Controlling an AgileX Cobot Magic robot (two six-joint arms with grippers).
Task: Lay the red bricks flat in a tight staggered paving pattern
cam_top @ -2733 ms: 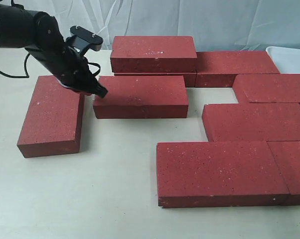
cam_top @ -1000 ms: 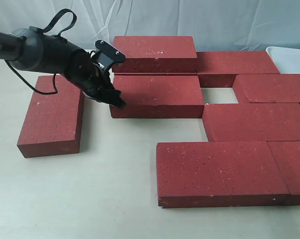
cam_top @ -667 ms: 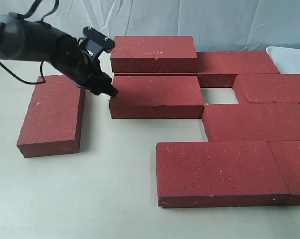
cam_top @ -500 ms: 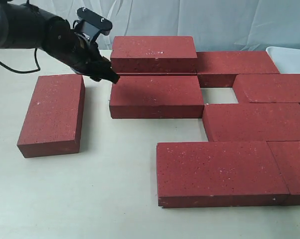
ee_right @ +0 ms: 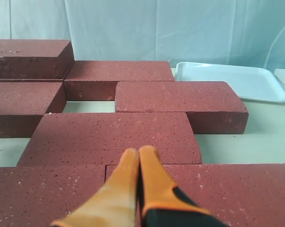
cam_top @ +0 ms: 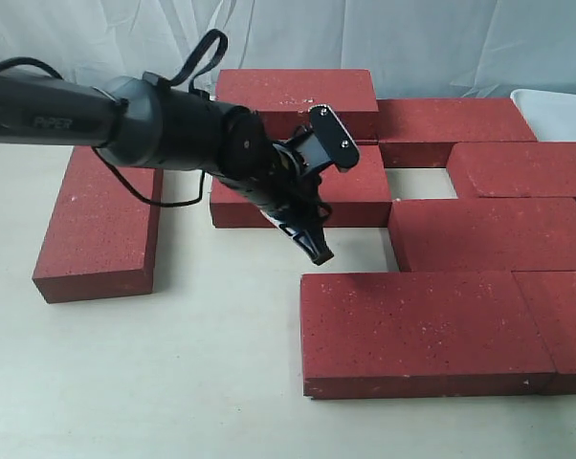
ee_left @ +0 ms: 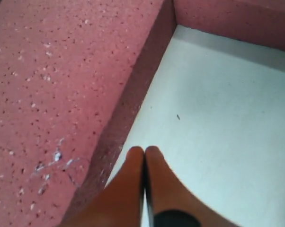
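Near centre frame, the left pincer (cam_top: 319, 254), pressed together, points at the pale counter (cam_top: 221, 363) between dark-red rectangular bricks (cam_top: 422, 330). Higher up, the right pincer (ee_right: 138, 158) is pressed together too.

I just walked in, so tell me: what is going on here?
A two-armed robot is laying red bricks into a paving pattern. The left gripper, shut and holding nothing, points down at the bare table between the middle brick and the front brick. A lone brick lies apart on the left, and a stacked brick sits on another at the back. The right gripper is shut too.
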